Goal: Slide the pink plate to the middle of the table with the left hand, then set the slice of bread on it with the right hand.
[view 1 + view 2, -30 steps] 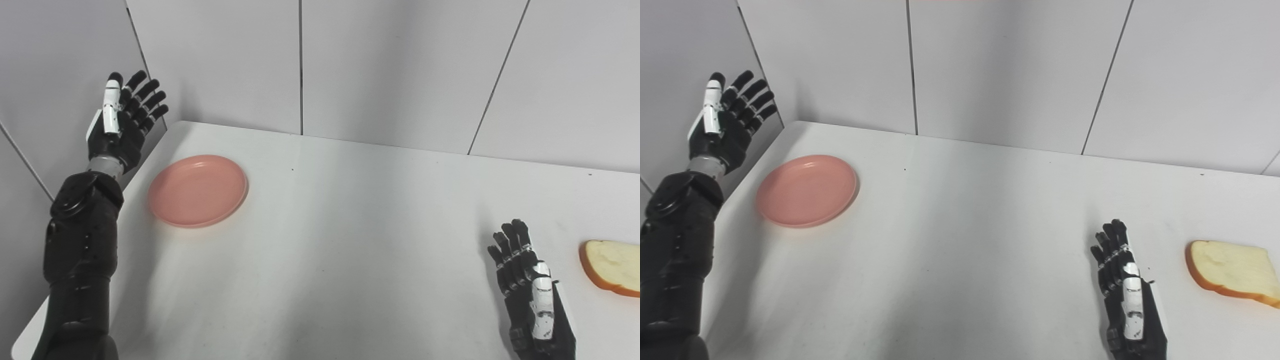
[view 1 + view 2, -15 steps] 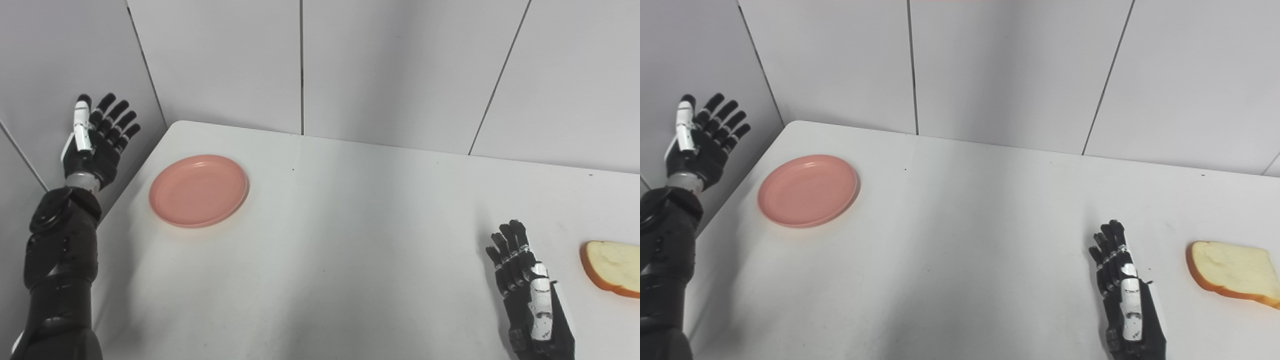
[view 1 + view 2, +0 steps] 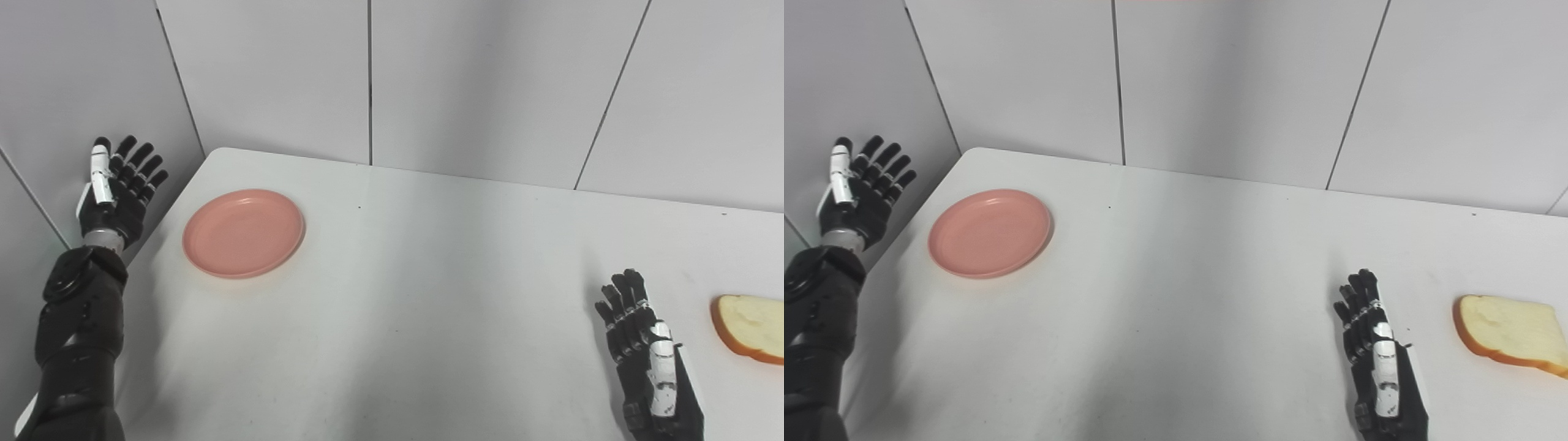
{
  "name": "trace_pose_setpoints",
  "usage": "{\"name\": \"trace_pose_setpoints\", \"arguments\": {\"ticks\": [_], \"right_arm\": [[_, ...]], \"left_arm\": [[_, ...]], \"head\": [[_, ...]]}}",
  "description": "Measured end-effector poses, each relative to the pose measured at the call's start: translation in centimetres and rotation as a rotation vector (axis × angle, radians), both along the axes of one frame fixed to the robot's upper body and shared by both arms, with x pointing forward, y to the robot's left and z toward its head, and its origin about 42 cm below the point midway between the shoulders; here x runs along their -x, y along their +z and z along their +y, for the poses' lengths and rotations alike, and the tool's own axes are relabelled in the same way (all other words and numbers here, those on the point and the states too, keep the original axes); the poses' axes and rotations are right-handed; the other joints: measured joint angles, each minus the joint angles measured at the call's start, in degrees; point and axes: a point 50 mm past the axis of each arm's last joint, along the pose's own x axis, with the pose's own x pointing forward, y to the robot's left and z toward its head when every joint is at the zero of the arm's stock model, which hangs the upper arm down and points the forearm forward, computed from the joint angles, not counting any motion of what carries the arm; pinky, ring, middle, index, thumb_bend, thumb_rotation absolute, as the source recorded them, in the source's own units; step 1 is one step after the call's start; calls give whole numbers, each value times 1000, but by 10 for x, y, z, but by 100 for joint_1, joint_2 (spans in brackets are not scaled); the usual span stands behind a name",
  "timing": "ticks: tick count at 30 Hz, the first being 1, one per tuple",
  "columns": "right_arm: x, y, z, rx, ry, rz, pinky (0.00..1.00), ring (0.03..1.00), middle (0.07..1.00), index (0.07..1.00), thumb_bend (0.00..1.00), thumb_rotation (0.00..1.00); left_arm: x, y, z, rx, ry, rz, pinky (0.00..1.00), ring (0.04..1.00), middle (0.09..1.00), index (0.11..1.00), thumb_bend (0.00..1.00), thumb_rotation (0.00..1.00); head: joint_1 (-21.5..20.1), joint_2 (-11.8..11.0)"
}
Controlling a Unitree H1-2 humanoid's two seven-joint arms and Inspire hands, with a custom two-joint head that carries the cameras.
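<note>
A round pink plate (image 3: 243, 233) lies empty near the far left corner of the white table (image 3: 416, 294). My left hand (image 3: 116, 187) is raised beyond the table's left edge, well left of the plate, open with fingers spread and holding nothing. A slice of bread (image 3: 1507, 334) with an orange crust lies flat at the right side of the table. My right hand (image 3: 1375, 355) rests edge-up near the front right, a short way left of the bread, fingers straight and empty.
Grey panelled walls (image 3: 367, 79) stand close behind the table and along its left side, right next to my left hand. The table's left edge (image 3: 147, 239) runs between that hand and the plate.
My left hand has swung out to the left, off the table's edge, and dropped lower. The plate, the bread and my right hand have stayed where they were.
</note>
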Motion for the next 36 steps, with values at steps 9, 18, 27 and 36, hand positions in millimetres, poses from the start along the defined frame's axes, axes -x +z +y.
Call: {"name": "trace_pose_setpoints", "arguments": {"ticks": [9,18,27,36], "right_arm": [[0,0,0,0,0,0,1000,1000,1000,1000,380,1000],[1,0,0,0,-1,0,1000,1000,1000,1000,368,1000],[1,1,-1,0,0,-2,1000,1000,1000,1000,372,1000],[2,0,-1,3,0,4,1000,1000,1000,1000,395,994]], "left_arm": [[2,-7,-4,25,7,3,937,908,899,900,429,1000],[6,-14,-12,25,25,20,924,905,893,896,395,1000],[6,-22,-30,27,1,38,921,909,900,895,410,1000],[7,-32,-46,41,-31,44,906,888,874,873,408,1000]], "head": [[18,53],[9,88],[-9,114],[-44,149]]}}
